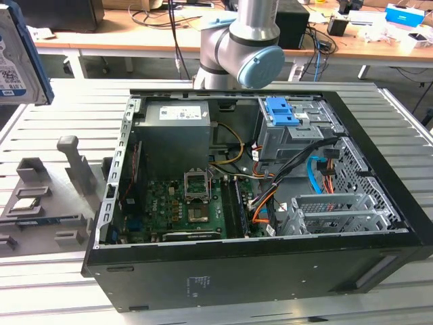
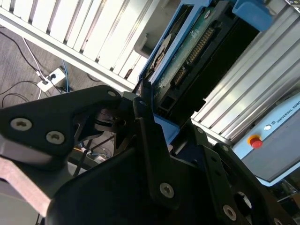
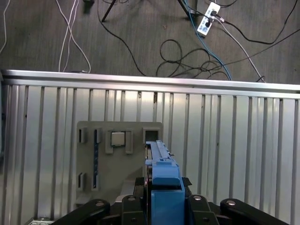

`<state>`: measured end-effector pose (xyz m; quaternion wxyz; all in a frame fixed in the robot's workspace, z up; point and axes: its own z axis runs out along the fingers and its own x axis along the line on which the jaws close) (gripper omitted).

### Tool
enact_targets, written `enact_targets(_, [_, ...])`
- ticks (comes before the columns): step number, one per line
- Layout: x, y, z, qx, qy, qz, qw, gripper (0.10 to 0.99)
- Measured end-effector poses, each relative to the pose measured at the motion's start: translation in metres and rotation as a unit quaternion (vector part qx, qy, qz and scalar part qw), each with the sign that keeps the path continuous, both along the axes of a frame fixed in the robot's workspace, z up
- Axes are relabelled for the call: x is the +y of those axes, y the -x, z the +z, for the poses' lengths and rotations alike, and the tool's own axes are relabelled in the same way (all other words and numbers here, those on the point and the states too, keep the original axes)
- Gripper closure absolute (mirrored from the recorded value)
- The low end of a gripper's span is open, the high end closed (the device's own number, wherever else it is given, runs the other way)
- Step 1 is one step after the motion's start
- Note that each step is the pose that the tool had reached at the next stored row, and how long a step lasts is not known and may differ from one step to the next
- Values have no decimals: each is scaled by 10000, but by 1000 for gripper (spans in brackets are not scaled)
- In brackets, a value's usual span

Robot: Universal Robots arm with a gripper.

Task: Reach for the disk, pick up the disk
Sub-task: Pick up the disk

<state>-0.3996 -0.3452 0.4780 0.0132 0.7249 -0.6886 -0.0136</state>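
The slatted metal desk point(image 1: 61, 115) carries an open computer case point(image 1: 237, 271), and the arm point(image 1: 250, 47) rises behind the case's far wall. To the exterior view's left of the case lies a grey fixture point(image 1: 40, 203) with moulded slots.

The disk point(image 1: 15, 61) is up off the desk, well apart from the case, high and toward the exterior view's left of it, above the fixture's side. The gripper point(image 3: 163, 183) is clamped on it: in the first wrist view the black fingers point(image 3: 140, 183) press in from both sides of the blue side rail, and the disk hangs edge-on over the fixture. In the second wrist view its circuit-board face is toward the camera.

The pick looks essentially made. To my eye a sound hold here means squeezing on the plastic rails rather than on the bare board, with the disk square between the fingers so it cannot pivot, and enough height to clear the fixture's upright posts.

A small square chip point(image 3: 117, 138) sits in one fixture slot, beside the case's left.

As to writing: the disk's white-and-blue label bears barcodes and fine print, too small to read. A white sticker point(image 1: 174, 113) on the grey box inside the case and pale print point(image 1: 196, 281) on the case's near wall are likewise illegible.
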Motion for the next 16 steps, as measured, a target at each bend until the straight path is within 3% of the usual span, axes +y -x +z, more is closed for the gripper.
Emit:
enact_targets(4, [0, 0, 55, 0, 0, 0, 10000, 718])
enact_targets(8, [0, -1, 157, 0, 0, 0, 10000, 718])
enact_targets(16, [0, -2, 268, 1, 0, 0, 10000, 718])
